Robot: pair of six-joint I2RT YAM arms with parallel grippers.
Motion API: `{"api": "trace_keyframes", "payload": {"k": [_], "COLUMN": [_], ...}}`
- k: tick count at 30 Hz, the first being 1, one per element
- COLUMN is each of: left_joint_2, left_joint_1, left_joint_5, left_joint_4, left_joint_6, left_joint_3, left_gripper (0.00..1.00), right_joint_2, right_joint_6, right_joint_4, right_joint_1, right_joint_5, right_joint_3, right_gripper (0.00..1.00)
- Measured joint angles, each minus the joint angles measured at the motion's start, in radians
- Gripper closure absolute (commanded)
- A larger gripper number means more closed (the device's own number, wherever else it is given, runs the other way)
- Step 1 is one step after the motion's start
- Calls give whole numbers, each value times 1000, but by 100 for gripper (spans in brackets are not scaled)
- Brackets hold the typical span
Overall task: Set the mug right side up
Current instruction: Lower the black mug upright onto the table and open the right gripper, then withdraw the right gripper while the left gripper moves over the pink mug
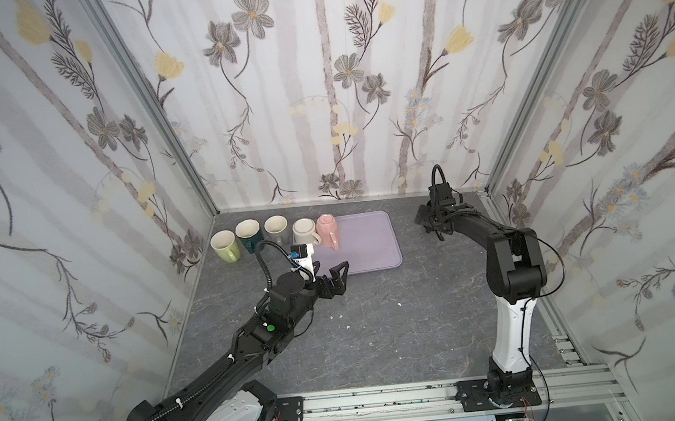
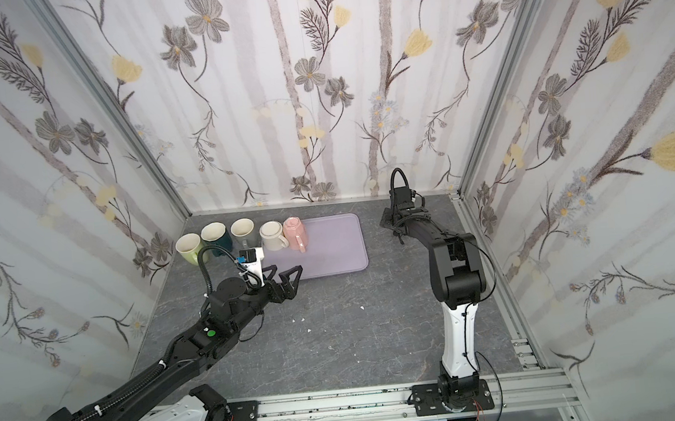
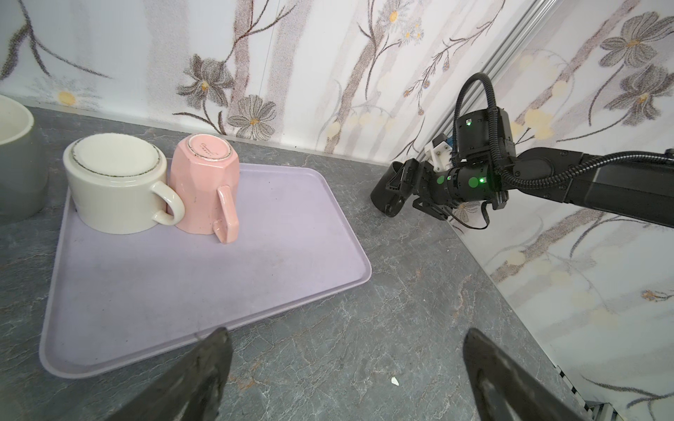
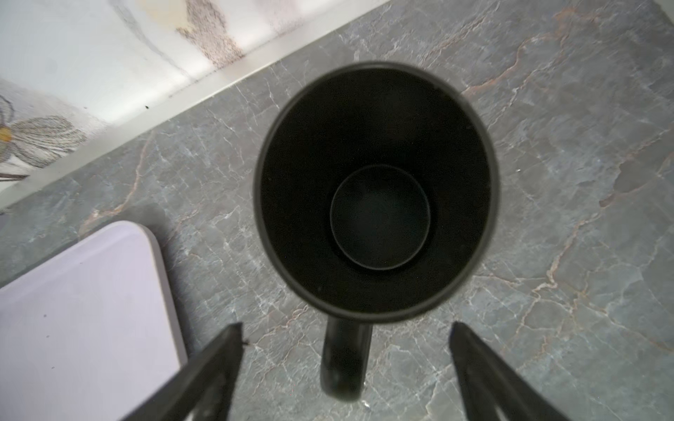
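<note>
**Top views:** In both top views the left gripper (image 1: 330, 270) hovers with its jaws spread wide and holding nothing. It hangs over the table (image 1: 380, 332), just off the near left corner of the tray (image 1: 377, 254). A pink mug (image 1: 326, 230) and a cream mug (image 1: 303, 231) stand bottoms-up and touching at the tray's far left corner. Three upright mugs (image 1: 248, 234) line up beside them toward the left wall. The right gripper (image 1: 424, 218) sits low near the back right corner, well apart from the tray. Open table lies between the two arms and runs to the front rail.

**Left wrist:** Most of the tray lies bare on the near side of the two overturned mugs. The black mug (image 3: 386, 193) is on the table beyond the tray's far right corner, at the right gripper's tips and near the right wall.

**Right wrist:** The black mug stands mouth-up on the table, clear of the tray's rounded corner and short of the wall's foot. Its handle points back between the right gripper's fingers (image 4: 226, 350), which are parted wide on either side and grip nothing.
</note>
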Motion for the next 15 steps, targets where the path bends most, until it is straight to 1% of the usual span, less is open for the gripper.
{"api": "trace_keyframes", "payload": {"k": [6,10,15], "left_joint_2": [-2,28,82], "left_joint_1": [0,0,0], "left_joint_5": [-6,-16,-21], "left_joint_4": [-1,-1,-3], "left_joint_6": [0,0,0], "left_joint_3": [1,1,10], "left_gripper": [0,0,0], "right_joint_2": [-90,-198,-373], "right_joint_6": [18,28,40], "right_joint_4": [34,51,81], "right_joint_1": [3,11,14], "right_joint_5": [10,24,24], "right_joint_3": [-59,-172,-340], "right_gripper": [0,0,0]}}
